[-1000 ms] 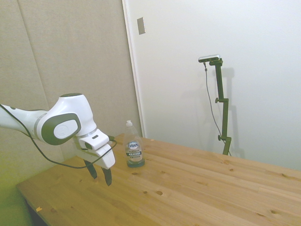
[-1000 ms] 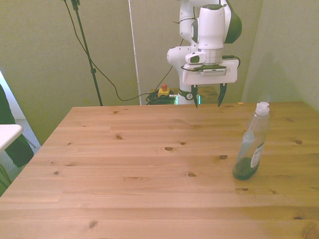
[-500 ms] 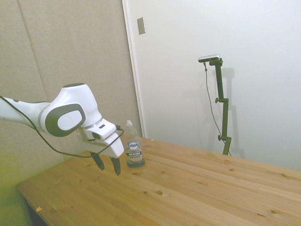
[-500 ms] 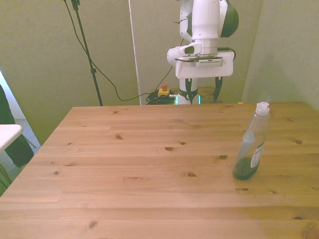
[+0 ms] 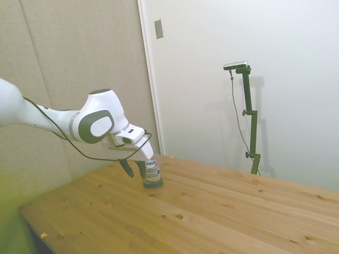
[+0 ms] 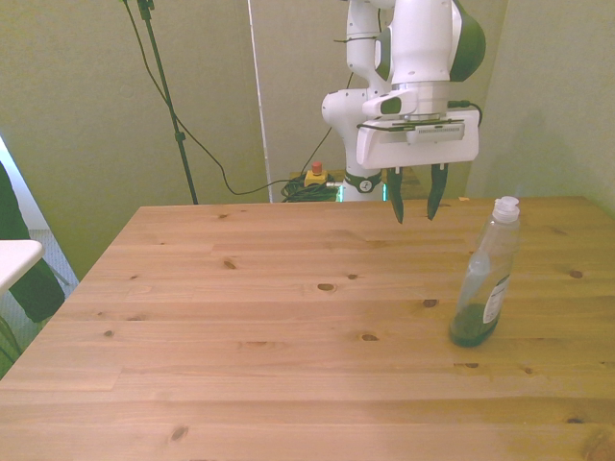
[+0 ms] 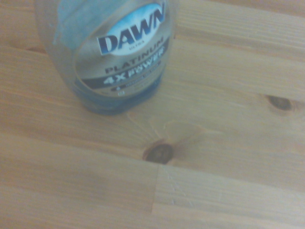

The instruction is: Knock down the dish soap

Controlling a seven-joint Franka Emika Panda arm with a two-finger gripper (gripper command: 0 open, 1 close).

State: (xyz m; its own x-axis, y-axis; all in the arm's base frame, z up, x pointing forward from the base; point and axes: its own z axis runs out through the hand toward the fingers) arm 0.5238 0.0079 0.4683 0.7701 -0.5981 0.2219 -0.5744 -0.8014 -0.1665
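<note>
Pine planks with dark knots form the table (image 6: 288, 327), and on it, toward the front view's right, the dish soap (image 6: 485, 279) stands upright: a clear bottle with a white cap, a blue-and-white Dawn label and a shallow layer of greenish liquid at its base. Beyond the bottle and above the table hangs the gripper (image 6: 414, 197), jaws apart and holding nothing, not touching the bottle. Farther back a black cable (image 6: 207, 154) runs down past a pale wall.
</note>
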